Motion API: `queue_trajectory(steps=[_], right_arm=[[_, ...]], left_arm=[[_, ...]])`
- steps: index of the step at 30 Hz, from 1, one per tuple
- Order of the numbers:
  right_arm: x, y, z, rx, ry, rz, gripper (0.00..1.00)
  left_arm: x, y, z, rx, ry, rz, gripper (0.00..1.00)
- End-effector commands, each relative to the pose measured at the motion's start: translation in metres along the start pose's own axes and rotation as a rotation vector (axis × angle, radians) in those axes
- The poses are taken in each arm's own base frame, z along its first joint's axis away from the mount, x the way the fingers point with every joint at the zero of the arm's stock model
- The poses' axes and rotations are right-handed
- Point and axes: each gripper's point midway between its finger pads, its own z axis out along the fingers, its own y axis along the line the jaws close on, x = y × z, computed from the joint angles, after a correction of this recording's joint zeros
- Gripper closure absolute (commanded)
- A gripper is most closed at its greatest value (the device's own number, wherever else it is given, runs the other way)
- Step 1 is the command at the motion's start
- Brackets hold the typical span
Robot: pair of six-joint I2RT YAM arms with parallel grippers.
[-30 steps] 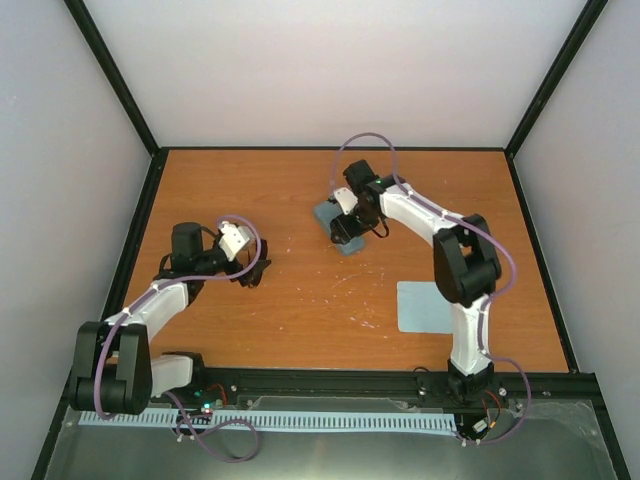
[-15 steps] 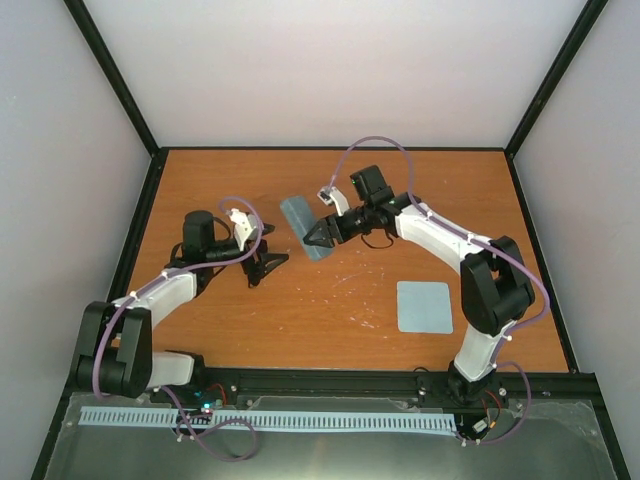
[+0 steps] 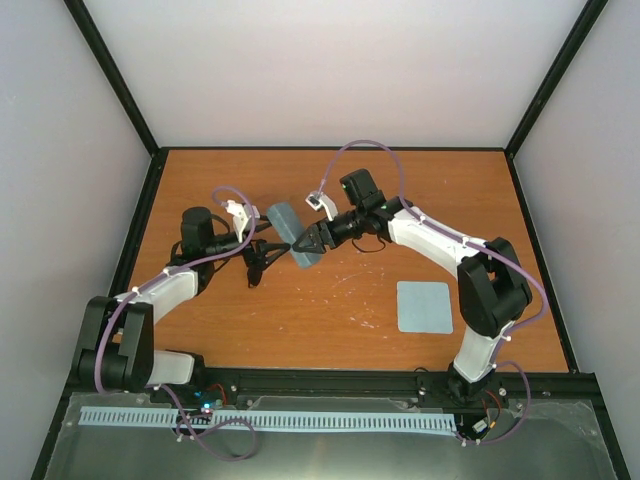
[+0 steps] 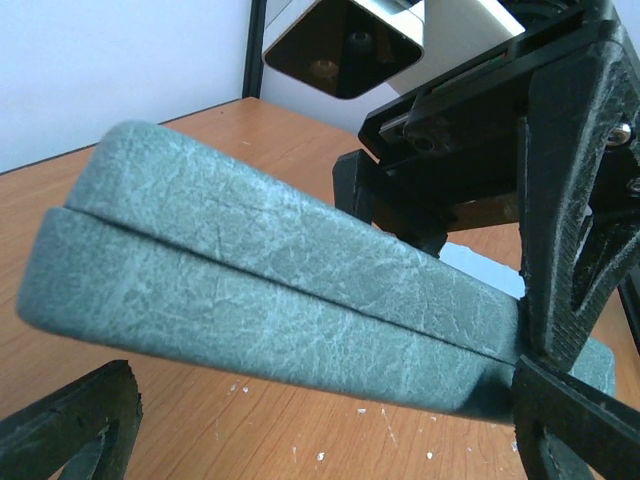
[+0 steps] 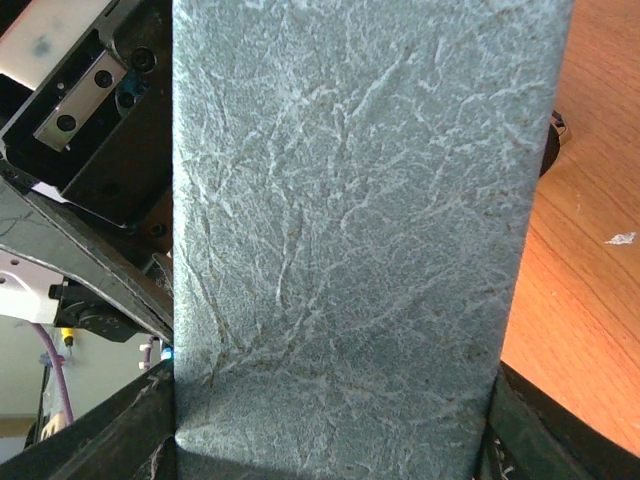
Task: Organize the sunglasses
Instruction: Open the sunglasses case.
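Two arms meet over the middle of an orange-brown wooden table [image 3: 340, 185], its top flecked with small white scuffs [image 4: 240, 385] and edged in black rail. Pale, bare walls [image 3: 340, 70] close it in on three sides, with black posts [image 3: 110, 75] running up the back corners. Along the near edge, below the arm bases, lies a grey metal shelf [image 3: 330, 450].

A flat pale blue cloth [image 3: 424, 305] lies on the right half of the table, close beside the right arm.

The right gripper [image 3: 303, 243] is clamped across a grey-blue case [image 3: 282, 220], one finger on each long side, holding it up off the wood. The case is closed, with the seam between its two halves plain from the left wrist.

The left gripper [image 3: 262, 258] stands as wide as it goes and holds nothing. Its fingertips sit just beside the case's free end.

As for the sunglasses, I cannot spot them from any angle, and with the case closed I cannot tell where they are.
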Motion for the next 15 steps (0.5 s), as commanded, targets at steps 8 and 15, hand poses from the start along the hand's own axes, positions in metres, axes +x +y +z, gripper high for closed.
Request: queue_trajectory(steps=[8,15], right_arm=[[-0.004,0.048,-0.005,-0.158,-0.001,-0.088,0.61],[-0.006,0.072,-0.015,-0.219,-0.012,-0.121,0.64]], left_arm=[[-0.008,0.01,0.003,-0.05,-0.023,0.086,0.0],[0.011,0.012,0.012,-0.079,0.03,0.161,0.01]])
